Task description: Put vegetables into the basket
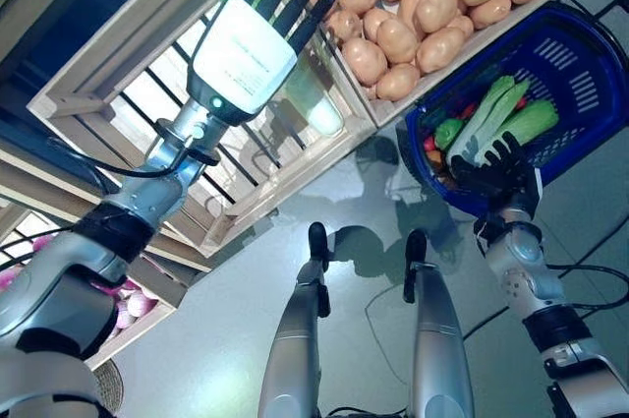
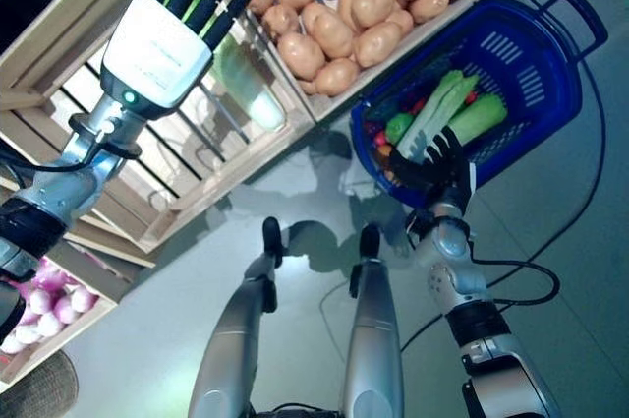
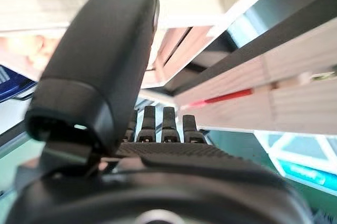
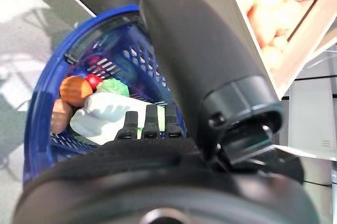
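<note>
**Left hand up at the crates, right hand at the basket**

Left hand [image 1: 243,54], fingers straight and empty, sits upper left of frame over a slatted crate [image 1: 118,84]; a pale green vegetable [image 1: 316,103] lies just beside it, lower right of its fingertips. Potatoes [image 1: 413,5] fill the next crate. We judge left nearer. Right hand [image 1: 499,174] reaches open over the blue basket [image 1: 590,93], greens [image 1: 496,118] inside.
</note>
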`<state>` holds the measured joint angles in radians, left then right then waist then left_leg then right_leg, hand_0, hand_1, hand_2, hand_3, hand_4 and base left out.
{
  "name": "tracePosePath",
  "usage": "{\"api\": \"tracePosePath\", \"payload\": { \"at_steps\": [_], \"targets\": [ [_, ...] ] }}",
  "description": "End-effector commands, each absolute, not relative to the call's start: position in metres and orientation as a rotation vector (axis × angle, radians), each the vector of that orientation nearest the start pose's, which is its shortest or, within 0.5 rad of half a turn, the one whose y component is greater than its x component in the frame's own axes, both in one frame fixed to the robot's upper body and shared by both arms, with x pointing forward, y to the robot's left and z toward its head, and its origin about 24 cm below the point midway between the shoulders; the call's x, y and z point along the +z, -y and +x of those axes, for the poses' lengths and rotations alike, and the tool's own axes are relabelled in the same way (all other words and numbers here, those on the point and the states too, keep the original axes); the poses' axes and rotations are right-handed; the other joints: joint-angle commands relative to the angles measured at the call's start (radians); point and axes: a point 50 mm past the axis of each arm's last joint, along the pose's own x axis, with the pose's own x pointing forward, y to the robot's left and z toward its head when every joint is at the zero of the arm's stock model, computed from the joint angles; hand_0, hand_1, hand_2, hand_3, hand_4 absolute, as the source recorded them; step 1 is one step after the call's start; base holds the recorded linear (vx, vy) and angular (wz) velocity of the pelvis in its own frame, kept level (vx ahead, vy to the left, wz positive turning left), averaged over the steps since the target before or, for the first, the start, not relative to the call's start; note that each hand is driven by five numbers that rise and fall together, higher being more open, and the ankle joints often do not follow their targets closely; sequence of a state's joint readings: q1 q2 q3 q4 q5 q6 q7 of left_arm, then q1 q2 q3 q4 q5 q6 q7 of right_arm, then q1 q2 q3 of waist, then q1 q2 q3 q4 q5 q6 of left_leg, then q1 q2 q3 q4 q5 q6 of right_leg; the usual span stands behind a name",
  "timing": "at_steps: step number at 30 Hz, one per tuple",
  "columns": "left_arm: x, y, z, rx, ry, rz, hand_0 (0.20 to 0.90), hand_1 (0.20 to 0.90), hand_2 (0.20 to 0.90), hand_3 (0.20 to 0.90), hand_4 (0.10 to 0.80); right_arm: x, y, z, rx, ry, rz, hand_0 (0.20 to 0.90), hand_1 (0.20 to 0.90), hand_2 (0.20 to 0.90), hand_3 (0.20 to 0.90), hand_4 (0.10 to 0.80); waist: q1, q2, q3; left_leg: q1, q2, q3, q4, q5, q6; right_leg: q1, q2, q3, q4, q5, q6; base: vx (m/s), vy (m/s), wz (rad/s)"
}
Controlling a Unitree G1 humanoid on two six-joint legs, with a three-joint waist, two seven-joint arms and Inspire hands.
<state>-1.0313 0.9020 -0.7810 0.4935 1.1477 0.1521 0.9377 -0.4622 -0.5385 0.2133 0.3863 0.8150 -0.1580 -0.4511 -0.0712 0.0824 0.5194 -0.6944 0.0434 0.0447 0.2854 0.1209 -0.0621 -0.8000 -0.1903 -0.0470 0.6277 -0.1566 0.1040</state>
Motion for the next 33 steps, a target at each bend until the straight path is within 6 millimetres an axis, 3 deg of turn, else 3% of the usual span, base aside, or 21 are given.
{"api": "tracePosePath", "payload": {
  "at_steps": [1, 14, 19, 26, 33],
  "targets": [
    [0.324, -0.199, 0.341, 0.982, 1.480, 1.962, 0.900, 0.900, 0.900, 0.900, 0.800, 0.146, 0.224, 0.334, -0.277, 0.281, 0.299, 0.900, 0.900, 0.900, 0.900, 0.800, -0.022, -0.038, 0.001, -0.036, -0.041, 0.064, 0.144, -0.126, 0.062, 0.041, 0.079, -0.035, -0.108, 0.106, -0.088, -0.017, 0.019, -0.05],
    [0.305, -0.241, 0.338, 1.059, 1.244, 2.011, 0.900, 0.900, 0.900, 0.900, 0.800, 0.146, 0.237, 0.330, -0.294, 0.292, 0.286, 0.900, 0.900, 0.900, 0.900, 0.800, -0.013, -0.033, 0.001, -0.041, -0.045, 0.064, 0.122, -0.119, 0.056, 0.044, 0.075, -0.032, -0.144, 0.111, -0.081, -0.001, 0.002, -0.01],
    [0.299, -0.253, 0.326, 1.215, 1.343, 1.846, 0.900, 0.900, 0.900, 0.900, 0.800, 0.142, 0.233, 0.325, -0.305, 0.305, 0.292, 0.900, 0.900, 0.900, 0.900, 0.800, -0.002, -0.043, 0.001, -0.048, -0.043, 0.058, 0.116, -0.117, 0.054, 0.048, 0.067, -0.049, -0.162, 0.113, -0.081, 0.003, -0.068, 0.01],
    [0.297, -0.245, 0.306, 1.317, 1.519, 1.665, 0.900, 0.900, 0.900, 0.900, 0.800, 0.134, 0.225, 0.318, -0.335, 0.313, 0.325, 0.900, 0.900, 0.900, 0.900, 0.800, 0.025, -0.051, 0.001, -0.052, -0.055, 0.042, 0.114, -0.129, 0.059, 0.050, 0.064, -0.068, -0.167, 0.105, -0.081, 0.004, -0.076, 0.09],
    [0.286, -0.252, 0.297, 1.365, 1.453, 1.653, 0.900, 0.900, 0.900, 0.900, 0.800, 0.130, 0.226, 0.314, -0.355, 0.321, 0.348, 0.900, 0.900, 0.900, 0.900, 0.800, 0.044, -0.053, 0.001, -0.060, -0.059, 0.028, 0.163, -0.155, 0.062, 0.051, 0.061, -0.081, -0.117, 0.074, -0.090, -0.014, -0.042, 0.08]
  ]
}}
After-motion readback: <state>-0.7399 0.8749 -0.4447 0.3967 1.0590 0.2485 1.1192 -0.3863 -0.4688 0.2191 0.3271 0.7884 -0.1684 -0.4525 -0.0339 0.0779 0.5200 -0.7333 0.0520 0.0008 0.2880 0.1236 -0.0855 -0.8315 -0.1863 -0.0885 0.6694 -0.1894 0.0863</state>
